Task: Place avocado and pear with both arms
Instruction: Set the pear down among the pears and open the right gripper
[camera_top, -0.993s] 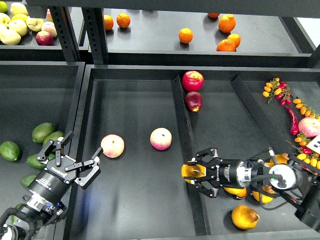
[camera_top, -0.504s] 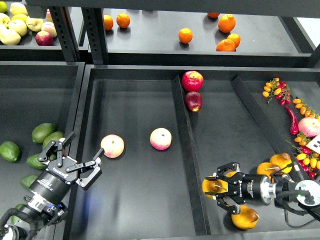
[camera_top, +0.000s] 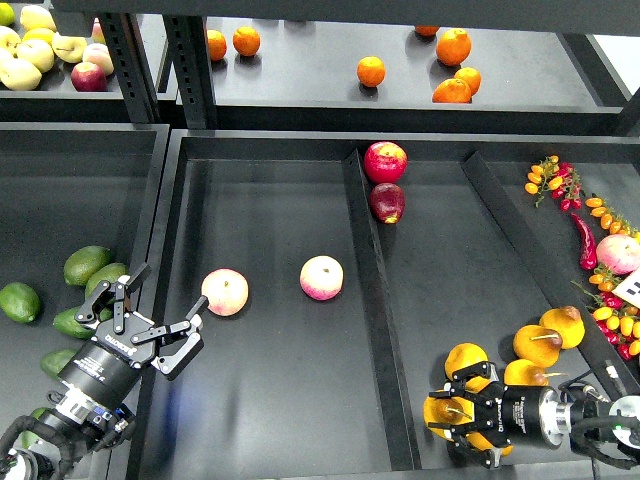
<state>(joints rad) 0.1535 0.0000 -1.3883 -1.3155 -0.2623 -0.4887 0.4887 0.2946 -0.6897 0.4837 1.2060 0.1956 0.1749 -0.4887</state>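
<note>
Several dark-green avocados (camera_top: 87, 264) lie in the left bin, just left of my left gripper (camera_top: 155, 314). That gripper is open and empty, over the wall between the left bin and the middle tray. My right gripper (camera_top: 462, 417) is low in the right compartment, near the front edge. Its fingers are closed around a yellow-orange pear (camera_top: 439, 412) with a thin stem. Other pears (camera_top: 536, 345) lie grouped just behind it.
Two pink-yellow peaches (camera_top: 225, 291) (camera_top: 321, 277) lie in the middle tray. Two red apples (camera_top: 385, 160) sit beyond the divider (camera_top: 365, 260). Oranges (camera_top: 371, 70) are on the upper shelf. Cherry tomatoes and chillies (camera_top: 585, 235) are at the far right, yellow apples (camera_top: 30, 50) top left.
My right gripper has carried the pear from beside the divider rightward and toward the front edge of the right compartment. The left arm has not moved.
</note>
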